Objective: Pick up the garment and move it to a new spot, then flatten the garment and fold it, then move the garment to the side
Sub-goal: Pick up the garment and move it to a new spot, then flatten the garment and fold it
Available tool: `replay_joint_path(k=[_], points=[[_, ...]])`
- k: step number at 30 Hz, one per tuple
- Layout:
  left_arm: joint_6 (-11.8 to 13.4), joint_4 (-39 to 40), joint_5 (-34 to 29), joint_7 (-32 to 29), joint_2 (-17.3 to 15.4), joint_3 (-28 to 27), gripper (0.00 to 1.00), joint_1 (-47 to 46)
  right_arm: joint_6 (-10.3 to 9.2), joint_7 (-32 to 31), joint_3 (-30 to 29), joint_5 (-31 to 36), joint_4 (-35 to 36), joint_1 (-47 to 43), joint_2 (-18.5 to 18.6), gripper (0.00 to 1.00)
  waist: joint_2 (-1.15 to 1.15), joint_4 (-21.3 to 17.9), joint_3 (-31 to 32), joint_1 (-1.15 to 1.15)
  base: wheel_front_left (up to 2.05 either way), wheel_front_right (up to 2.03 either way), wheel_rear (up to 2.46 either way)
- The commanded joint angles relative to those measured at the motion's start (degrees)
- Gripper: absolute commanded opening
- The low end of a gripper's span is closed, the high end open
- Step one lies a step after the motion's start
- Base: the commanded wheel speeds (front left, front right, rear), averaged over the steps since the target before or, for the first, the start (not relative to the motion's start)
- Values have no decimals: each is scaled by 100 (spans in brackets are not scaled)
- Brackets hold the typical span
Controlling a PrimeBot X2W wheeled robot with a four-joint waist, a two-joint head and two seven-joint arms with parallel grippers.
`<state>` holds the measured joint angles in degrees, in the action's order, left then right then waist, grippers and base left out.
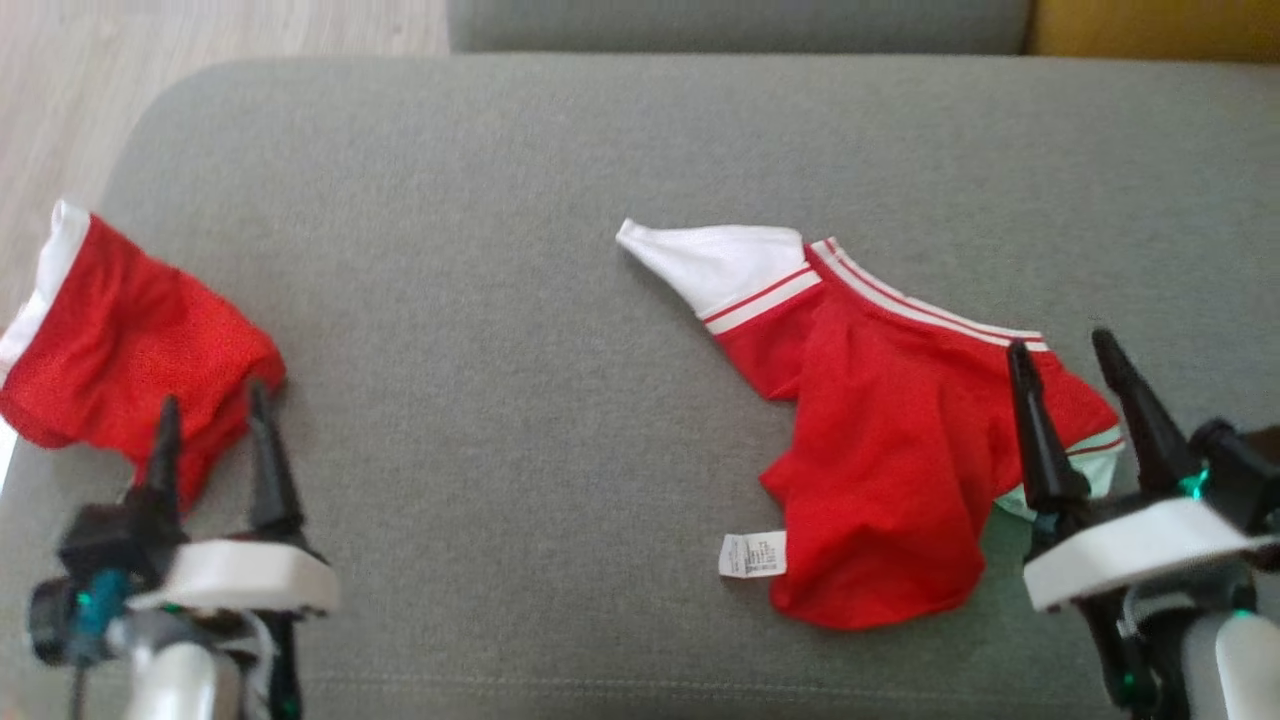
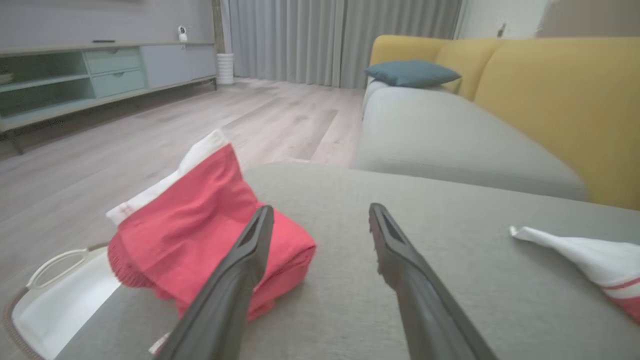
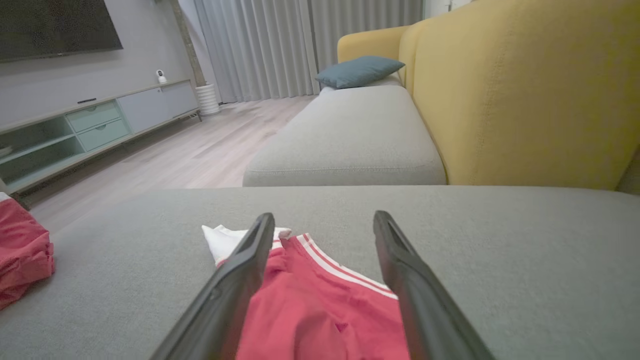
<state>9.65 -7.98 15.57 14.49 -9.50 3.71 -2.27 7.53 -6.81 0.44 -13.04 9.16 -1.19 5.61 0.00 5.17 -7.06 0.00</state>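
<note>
- left gripper (image 1: 214, 393) wide open, empty, just beside folded red garment (image 1: 130, 350) at left edge of grey cushion (image 1: 500, 200)
- right gripper (image 1: 1060, 340) open too, empty, over crumpled red shirt (image 1: 880, 450)

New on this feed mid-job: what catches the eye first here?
A crumpled red garment with a white sleeve lies right of centre on the grey cushion, by the open right gripper. A folded red garment sits at the cushion's left edge, just ahead of the open left gripper.
</note>
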Motion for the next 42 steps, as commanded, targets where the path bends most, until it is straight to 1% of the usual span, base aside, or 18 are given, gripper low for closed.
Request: replay_joint_path(k=[1,5,10,16,22,42], points=[[65,349,-102,50,-56,-110,100,-103,-4,44,95,15,169,20,-3,100,0,-84,131,0,0,0,0],[137,923,-327,-35,7,180,100,257,-4,34,92,34,127,-108,-31,100,0,-200,315,0,0,0,0],[143,1252,-528,-273,4,499,100,517,-4,-1,145,49,88,-269,-64,100,0,-375,553,0,0,0,0],[116,1251,-591,-415,-15,680,100,638,-4,-48,210,67,104,-414,-88,100,0,-568,731,0,0,0,0],[102,1191,-608,-504,-41,767,100,641,-4,-73,214,84,149,-527,-109,100,0,-654,782,0,0,0,0],[118,1056,-539,-462,-96,823,100,531,-4,-113,266,95,171,-522,-132,100,0,-677,734,0,0,0,0]])
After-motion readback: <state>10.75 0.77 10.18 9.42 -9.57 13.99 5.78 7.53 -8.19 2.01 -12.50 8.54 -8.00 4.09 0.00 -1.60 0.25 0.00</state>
